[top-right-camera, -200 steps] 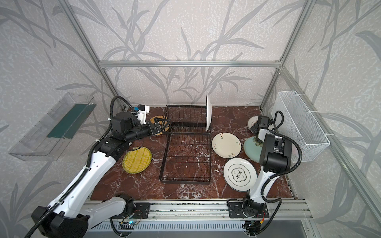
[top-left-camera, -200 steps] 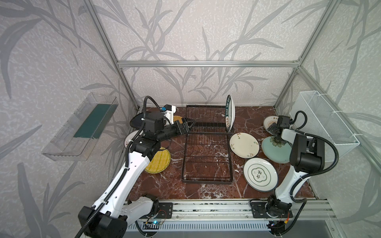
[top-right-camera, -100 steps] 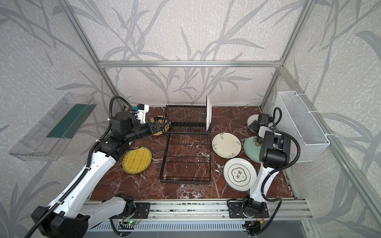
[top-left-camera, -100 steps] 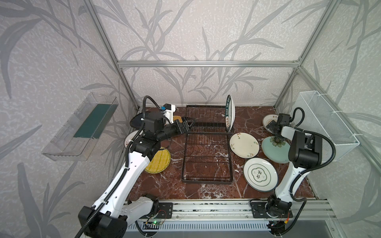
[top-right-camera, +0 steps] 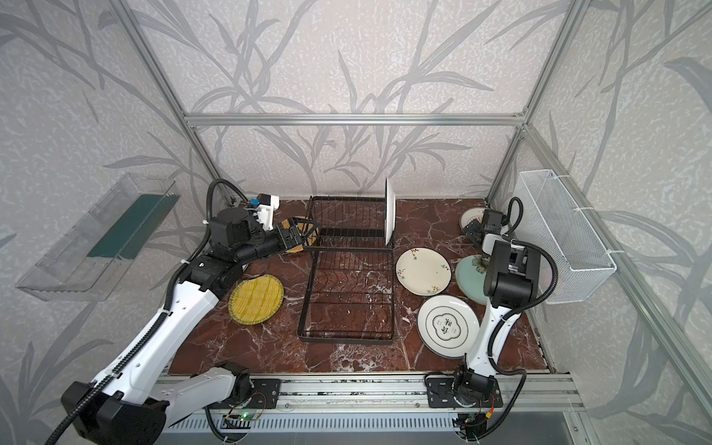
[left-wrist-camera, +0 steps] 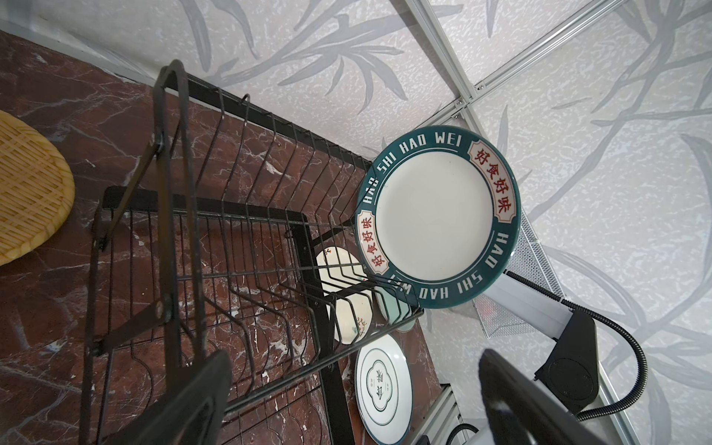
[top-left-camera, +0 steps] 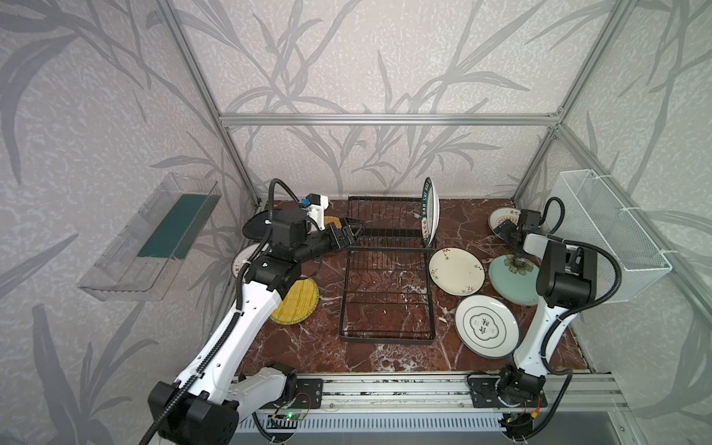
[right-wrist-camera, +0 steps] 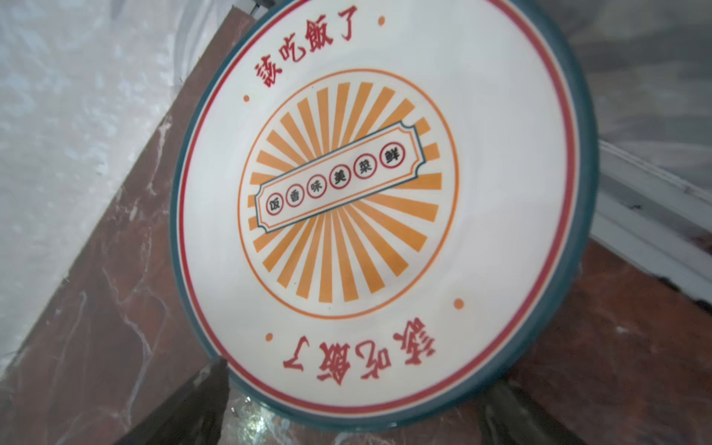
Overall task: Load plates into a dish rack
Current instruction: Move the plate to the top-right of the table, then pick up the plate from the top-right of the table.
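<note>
right claw was spread wide, dark fingers either side of the glossy sunburst plate's near rim, which its wrist view showed. left claw gaped beside the wire rack, unmoved. the lettered plate stood upright in the rack's end slot, as before.

Ahead of right jaws, sunburst plate: white, orange rays, red lettering, teal rim. Beyond left jaws, lettered plate: cream centre, dark green rim.

Matt wire rack, sunburst plate — glossy glaze
</note>
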`<state>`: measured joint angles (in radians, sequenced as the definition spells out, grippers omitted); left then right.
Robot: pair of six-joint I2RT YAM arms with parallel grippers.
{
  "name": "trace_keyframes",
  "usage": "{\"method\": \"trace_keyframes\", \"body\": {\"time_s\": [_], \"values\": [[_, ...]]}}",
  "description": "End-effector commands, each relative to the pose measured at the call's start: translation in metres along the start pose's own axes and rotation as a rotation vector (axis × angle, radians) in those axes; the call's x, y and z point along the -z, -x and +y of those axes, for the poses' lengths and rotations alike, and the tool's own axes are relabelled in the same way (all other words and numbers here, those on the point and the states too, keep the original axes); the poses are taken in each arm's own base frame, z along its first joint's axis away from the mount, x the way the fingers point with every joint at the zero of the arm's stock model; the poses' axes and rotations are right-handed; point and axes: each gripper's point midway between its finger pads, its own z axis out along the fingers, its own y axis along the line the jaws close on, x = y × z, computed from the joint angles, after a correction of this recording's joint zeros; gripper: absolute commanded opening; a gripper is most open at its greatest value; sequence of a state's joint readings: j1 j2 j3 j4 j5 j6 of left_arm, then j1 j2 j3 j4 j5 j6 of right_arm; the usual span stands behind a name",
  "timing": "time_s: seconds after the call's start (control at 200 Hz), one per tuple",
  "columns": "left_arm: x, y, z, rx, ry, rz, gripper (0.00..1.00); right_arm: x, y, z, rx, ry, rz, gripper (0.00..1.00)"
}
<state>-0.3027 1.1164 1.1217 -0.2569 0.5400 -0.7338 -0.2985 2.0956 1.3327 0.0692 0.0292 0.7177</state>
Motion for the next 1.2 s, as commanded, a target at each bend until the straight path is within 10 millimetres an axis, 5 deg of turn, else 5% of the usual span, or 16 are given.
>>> {"method": "trace_keyframes", "body": {"time_s": [0.0,0.52,0.66,1.195], "values": [[-0.001,0.003,0.002,-0.007,0.008,-0.015,0.99,0.001,0.000,-0.020,-0.222,-0.031,-0.060,0.91],[0.012,-0.004,0.006,-0.052,0.044,-0.009,0.99,-0.005,-0.024,-0.044,-0.568,-0.141,-0.134,0.74],[0.014,-0.004,0.005,-0.067,0.045,-0.006,0.99,-0.011,-0.031,-0.047,-0.624,-0.139,-0.140,0.58],[0.014,-0.002,0.004,-0.081,0.043,-0.013,0.99,-0.026,-0.034,-0.041,-0.700,-0.147,-0.112,0.25]]}}
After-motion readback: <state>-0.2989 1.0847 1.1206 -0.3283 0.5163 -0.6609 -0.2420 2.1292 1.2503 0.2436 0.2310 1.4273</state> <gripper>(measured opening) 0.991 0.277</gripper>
